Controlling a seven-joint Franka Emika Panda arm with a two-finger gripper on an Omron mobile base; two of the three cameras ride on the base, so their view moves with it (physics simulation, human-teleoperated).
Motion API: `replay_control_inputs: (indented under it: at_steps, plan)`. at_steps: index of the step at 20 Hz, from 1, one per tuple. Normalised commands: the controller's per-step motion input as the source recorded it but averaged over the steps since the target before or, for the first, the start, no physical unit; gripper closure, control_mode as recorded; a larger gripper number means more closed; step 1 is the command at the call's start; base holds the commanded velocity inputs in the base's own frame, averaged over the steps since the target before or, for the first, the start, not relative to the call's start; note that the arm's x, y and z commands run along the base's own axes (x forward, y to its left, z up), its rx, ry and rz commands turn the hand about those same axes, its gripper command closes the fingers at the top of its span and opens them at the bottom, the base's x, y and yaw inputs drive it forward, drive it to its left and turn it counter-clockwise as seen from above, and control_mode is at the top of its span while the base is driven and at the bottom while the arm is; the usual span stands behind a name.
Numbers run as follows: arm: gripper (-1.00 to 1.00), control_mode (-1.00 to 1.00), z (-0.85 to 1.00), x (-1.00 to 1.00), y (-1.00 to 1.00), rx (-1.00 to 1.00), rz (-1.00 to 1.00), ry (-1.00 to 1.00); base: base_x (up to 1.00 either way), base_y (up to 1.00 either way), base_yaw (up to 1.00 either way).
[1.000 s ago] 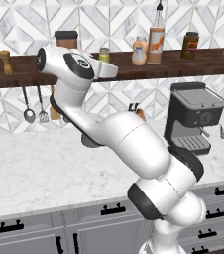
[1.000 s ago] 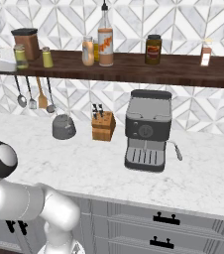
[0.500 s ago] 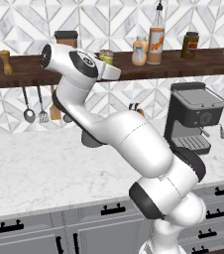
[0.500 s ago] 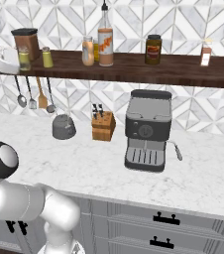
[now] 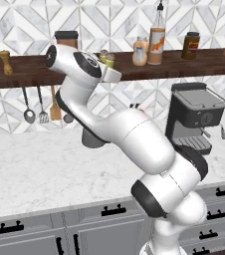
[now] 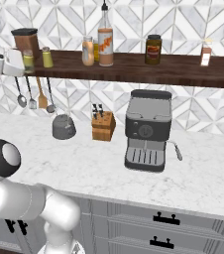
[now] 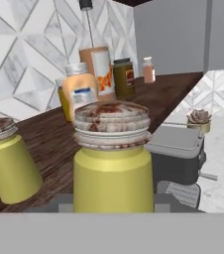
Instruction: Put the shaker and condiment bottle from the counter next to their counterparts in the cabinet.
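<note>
My gripper [image 7: 112,199] is shut on the shaker [image 7: 112,163], a yellow-green cylinder with a grey cap. It holds the shaker upright at the left end of the cabinet [image 6: 134,67], a dark wooden shelf. In the right base view the gripper [image 6: 27,63] and the held shaker [image 6: 28,60] stand just left of the matching shaker [image 6: 47,57]. That twin [image 7: 7,163] stands on the shelf. The condiment bottle [image 5: 157,37] stands on the shelf beside the squat orange bottle [image 5: 140,51], seen also in the hand view as condiment bottle [image 7: 96,59] and squat bottle [image 7: 79,89].
A dark red-labelled jar [image 6: 153,49] and a small red shaker [image 6: 205,53] stand further right on the shelf, and a brown canister [image 6: 25,38] at its left end. Utensils [image 6: 32,94] hang below. On the counter [image 6: 84,168] stand a grey pot [image 6: 64,127], knife block [image 6: 104,126] and coffee machine [image 6: 147,129].
The hand has carried the shaker a little further right along the shelf, closer to its twin. The grip stays shut.
</note>
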Motion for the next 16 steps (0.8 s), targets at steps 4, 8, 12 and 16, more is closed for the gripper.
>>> replay_control_inputs:
  at_steps: [4,8,12,16]
  plan:
    - [1.00,-1.00,-0.01,0.23,0.03,0.05,0.00,0.00,0.00,0.00,0.00]
    - [1.00,-1.00,0.00,0.00,0.42,0.01,0.05,0.00,0.00,0.00,0.00]
    - [1.00,-1.00,0.02,0.06,0.37,0.00,0.08,0.03,0.00,0.00,0.00]
    - [1.00,-1.00,0.12,0.27,0.00,0.00,0.08,0.10,0.00,0.00,0.00]
